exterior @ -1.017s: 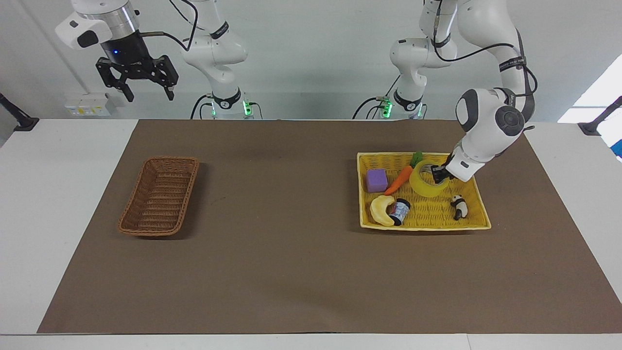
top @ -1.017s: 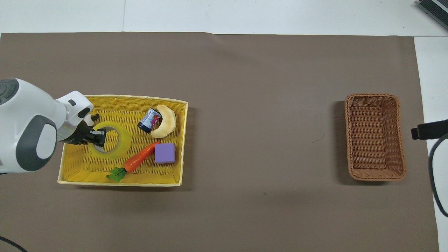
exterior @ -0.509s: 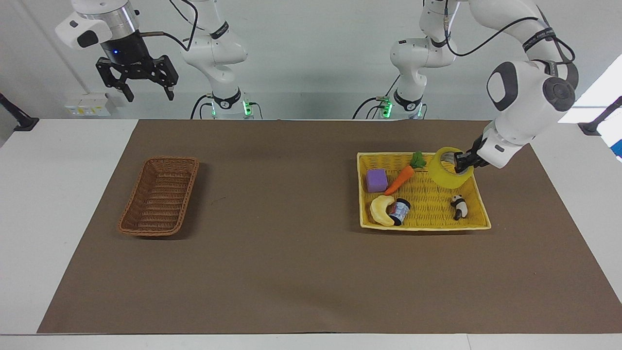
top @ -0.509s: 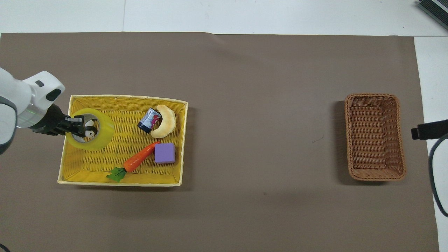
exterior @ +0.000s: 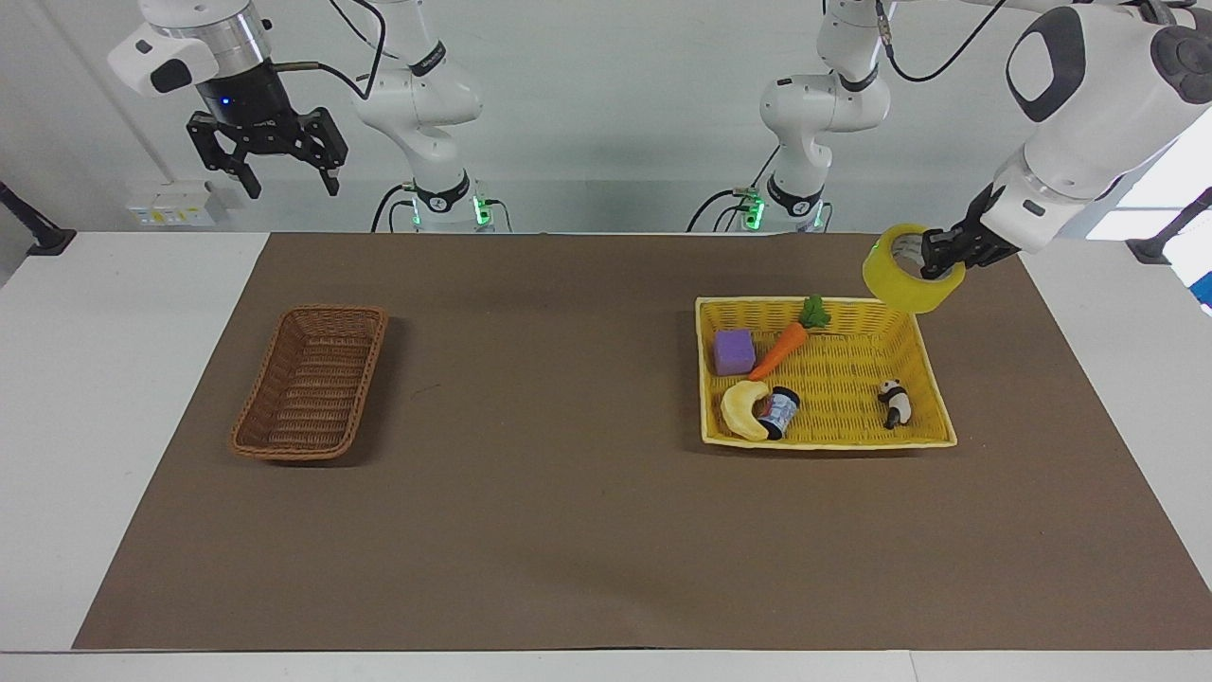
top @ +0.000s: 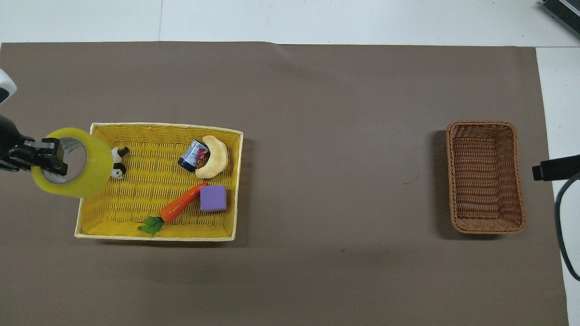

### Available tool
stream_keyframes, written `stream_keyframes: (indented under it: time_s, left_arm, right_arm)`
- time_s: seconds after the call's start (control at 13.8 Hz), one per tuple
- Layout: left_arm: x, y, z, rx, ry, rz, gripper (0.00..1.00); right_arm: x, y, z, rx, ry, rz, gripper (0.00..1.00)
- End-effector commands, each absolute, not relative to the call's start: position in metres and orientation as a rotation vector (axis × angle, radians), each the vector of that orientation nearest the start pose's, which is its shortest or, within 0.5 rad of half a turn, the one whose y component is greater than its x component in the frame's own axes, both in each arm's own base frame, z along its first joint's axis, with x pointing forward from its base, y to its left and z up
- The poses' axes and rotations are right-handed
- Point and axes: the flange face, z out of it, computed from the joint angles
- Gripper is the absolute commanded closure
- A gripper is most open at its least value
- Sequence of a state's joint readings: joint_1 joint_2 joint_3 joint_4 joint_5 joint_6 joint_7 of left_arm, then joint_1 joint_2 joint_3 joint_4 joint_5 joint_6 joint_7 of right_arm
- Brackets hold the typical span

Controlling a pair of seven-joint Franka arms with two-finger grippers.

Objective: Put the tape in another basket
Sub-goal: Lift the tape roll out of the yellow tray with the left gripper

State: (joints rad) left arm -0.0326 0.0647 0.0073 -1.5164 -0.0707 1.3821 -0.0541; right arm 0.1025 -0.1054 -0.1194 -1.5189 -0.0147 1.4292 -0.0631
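Observation:
The yellow tape roll (exterior: 895, 284) hangs in the air in my left gripper (exterior: 937, 258), which is shut on the roll's wall with one finger inside the pale core. It is over the rim of the yellow basket (exterior: 824, 434) at the left arm's end. In the overhead view the tape (top: 93, 167) and left gripper (top: 56, 159) sit over that same rim of the yellow basket (top: 154, 235). The dark brown wicker basket (exterior: 312, 379) lies empty toward the right arm's end, also in the overhead view (top: 485, 176). My right gripper (exterior: 281, 180) waits open, high over that end.
The yellow basket holds a carrot toy (exterior: 781, 349), a purple cube (exterior: 734, 351), a banana toy (exterior: 743, 409), a small can (exterior: 781, 412) and a panda figure (exterior: 893, 402). A brown mat (exterior: 568, 493) covers the table between the two baskets.
My left gripper has lifted the tape out of the yellow basket, up and toward the left arm's end. The panda figure now shows uncovered. The right arm has not moved.

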Motion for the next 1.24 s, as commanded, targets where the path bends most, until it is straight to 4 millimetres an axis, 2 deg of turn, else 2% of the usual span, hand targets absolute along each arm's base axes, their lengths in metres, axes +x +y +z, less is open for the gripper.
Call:
stream_keyframes:
  time_s: [0.0, 0.07, 0.22, 0.44, 0.94, 1.09, 1.16]
  left_arm:
    - [0.522, -0.022, 0.649, -3.191, -0.047, 0.233, 1.00]
    - [0.511, -0.020, 0.652, -3.191, -0.049, 0.242, 1.00]
    - [0.492, -0.018, 0.638, -3.189, -0.055, 0.264, 1.00]
    - [0.470, -0.015, 0.619, -3.200, -0.055, 0.178, 1.00]
    - [0.483, -0.028, 0.629, -3.207, -0.073, 0.143, 1.00]
    - [0.483, -0.056, 0.628, -3.205, -0.096, 0.133, 1.00]
    - [0.486, -0.071, 0.625, -3.205, -0.137, 0.126, 1.00]
  right_arm:
    - [0.501, -0.018, 0.694, -3.142, -0.106, -0.027, 0.00]
    - [0.501, -0.018, 0.694, -3.142, -0.106, -0.027, 0.00]
    - [0.502, -0.018, 0.693, -3.143, -0.103, -0.025, 0.00]
    - [0.502, -0.018, 0.693, -3.143, -0.103, -0.025, 0.00]
    - [0.502, -0.018, 0.693, -3.142, -0.106, -0.025, 0.00]
    - [0.499, -0.013, 0.694, -3.141, -0.120, -0.008, 0.00]
    - [0.491, -0.014, 0.701, -3.139, -0.120, -0.008, 0.00]
